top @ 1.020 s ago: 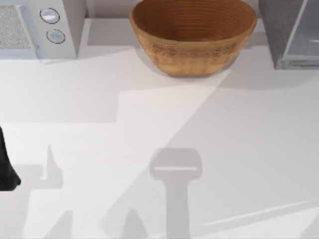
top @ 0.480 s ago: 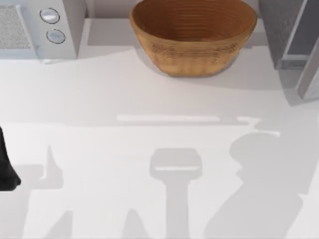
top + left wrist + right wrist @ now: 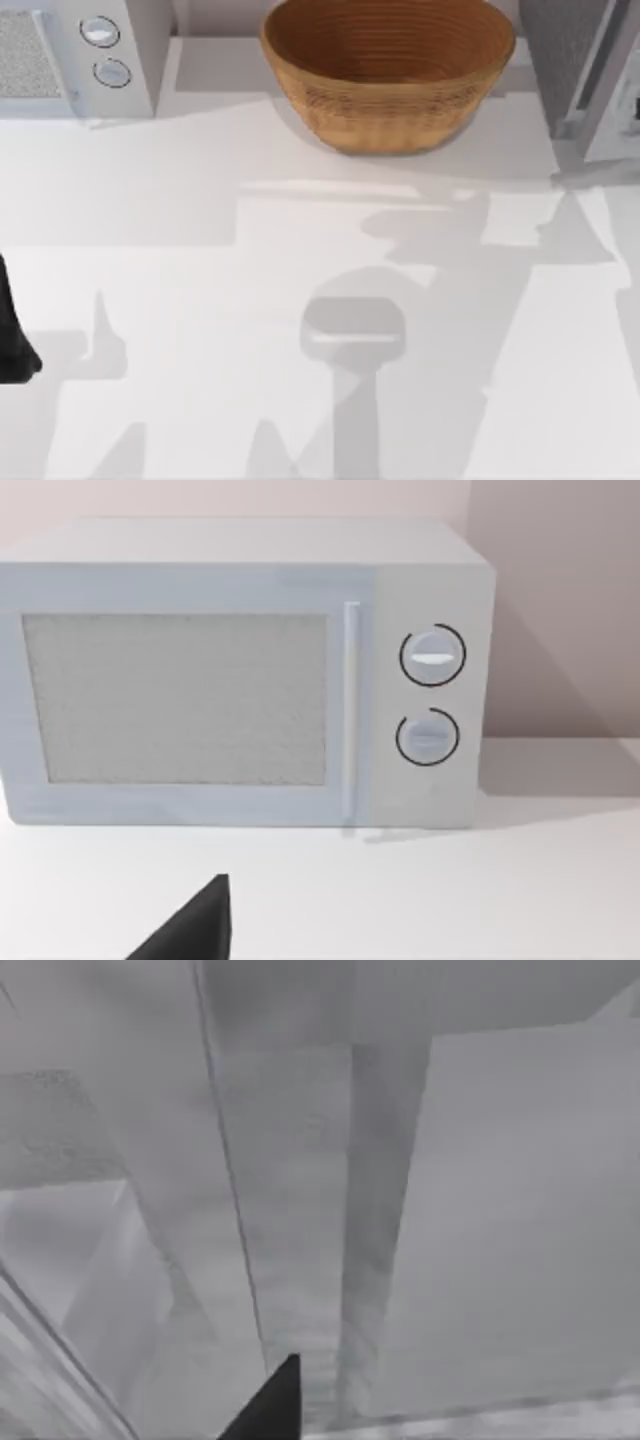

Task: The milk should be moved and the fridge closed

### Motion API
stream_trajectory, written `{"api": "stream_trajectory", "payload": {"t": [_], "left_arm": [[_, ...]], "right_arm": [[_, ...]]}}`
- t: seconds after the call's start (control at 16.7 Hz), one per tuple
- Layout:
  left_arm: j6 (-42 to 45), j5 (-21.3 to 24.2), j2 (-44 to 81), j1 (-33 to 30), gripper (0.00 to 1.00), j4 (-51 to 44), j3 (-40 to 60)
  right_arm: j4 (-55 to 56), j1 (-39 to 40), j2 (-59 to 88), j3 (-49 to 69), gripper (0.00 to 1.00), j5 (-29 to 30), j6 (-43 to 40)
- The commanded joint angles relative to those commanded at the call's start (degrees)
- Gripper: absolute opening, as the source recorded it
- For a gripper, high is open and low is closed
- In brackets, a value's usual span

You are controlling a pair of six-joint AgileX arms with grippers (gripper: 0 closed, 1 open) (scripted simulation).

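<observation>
Top view: the fridge point(image 3: 565, 60) stands at the far right corner of the white tabletop point(image 3: 300, 260). Its grey speckled side faces the woven basket point(image 3: 388, 70), which sits at the middle of the far edge. The fridge's pale, light-framed door panel point(image 3: 610, 70) is swung in, nearly closed against the fridge's front. The white microwave point(image 3: 75, 55) with two round knobs occupies the far left corner.

Milk: cannot be made out in any view; its place cannot be told.

Left arm: a dark part of it point(image 3: 12, 335) shows at the left edge of the tabletop, near the front, parked. In the left wrist view one dark fingertip of the left gripper point(image 3: 195, 930) points toward the microwave point(image 3: 240, 680), well apart from it and touching nothing. The second finger is out of frame, so the opening cannot be judged, nor whether anything is held.

Right arm: in the right wrist view one dark fingertip of the right gripper point(image 3: 270, 1405) sits close against pale grey panels and a frame edge of the fridge point(image 3: 380, 1210). Whether the fingertip touches the panel is not clear. Its opening and any hold cannot be told either.

Soft grey shadows lie across the middle and right of the tabletop.
</observation>
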Motion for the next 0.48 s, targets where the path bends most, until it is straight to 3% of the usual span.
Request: {"api": "stream_trajectory", "payload": {"t": [0.48], "left_arm": [[0.0,0.0,0.0,0.0,1.00,0.0,0.0]], "right_arm": [[-0.9,-1.1,5.1,6.4,1.00,0.5,0.2]]}}
